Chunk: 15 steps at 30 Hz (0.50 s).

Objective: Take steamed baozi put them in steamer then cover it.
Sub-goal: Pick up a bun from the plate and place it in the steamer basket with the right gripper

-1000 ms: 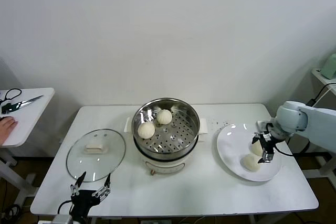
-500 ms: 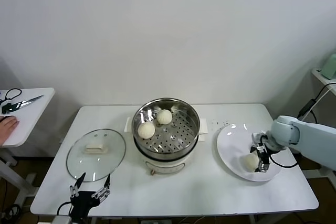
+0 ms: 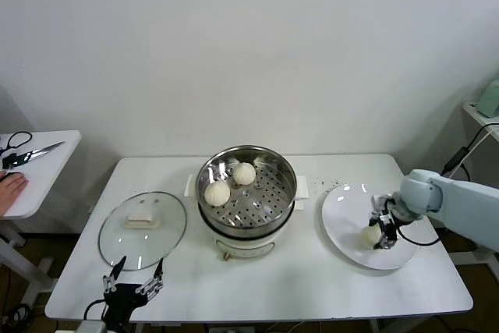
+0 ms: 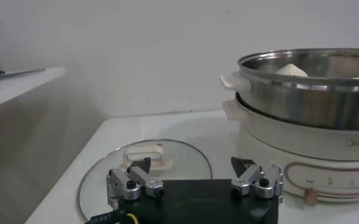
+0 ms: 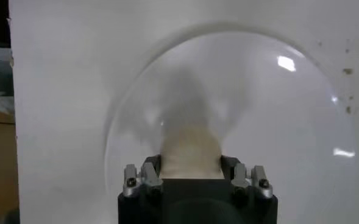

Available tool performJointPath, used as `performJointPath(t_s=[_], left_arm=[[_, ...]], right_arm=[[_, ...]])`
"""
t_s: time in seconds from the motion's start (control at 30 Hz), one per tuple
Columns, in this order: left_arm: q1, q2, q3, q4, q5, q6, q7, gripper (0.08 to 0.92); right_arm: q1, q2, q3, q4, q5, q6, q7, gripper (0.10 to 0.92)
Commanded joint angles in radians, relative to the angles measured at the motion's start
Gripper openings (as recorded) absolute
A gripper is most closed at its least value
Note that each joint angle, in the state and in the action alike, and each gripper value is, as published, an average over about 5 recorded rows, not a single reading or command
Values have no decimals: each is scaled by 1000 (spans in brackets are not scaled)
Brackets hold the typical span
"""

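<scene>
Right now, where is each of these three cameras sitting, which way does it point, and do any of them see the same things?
Head view: high on the robot, looking down at the table, steamer, cover and plate; both arms show.
Left wrist view: low over the table's near edge, facing the cover and steamer; the open left gripper shows.
Right wrist view: above the plate, looking down at a baozi between the right gripper fingers.
Shared: head and left wrist both see steamer and cover.
</scene>
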Motion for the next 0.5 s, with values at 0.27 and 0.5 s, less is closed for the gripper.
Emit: performJointPath(t_s=[0.27,0.5], left_arm=[[3,6,-2,-12,2,5,0,823],[0,7,-8,-12,2,8,0,823]], right_arm=[[708,385,-168,115,71,676,-178,645],[614,567,-130,253,-65,764,-57,645]])
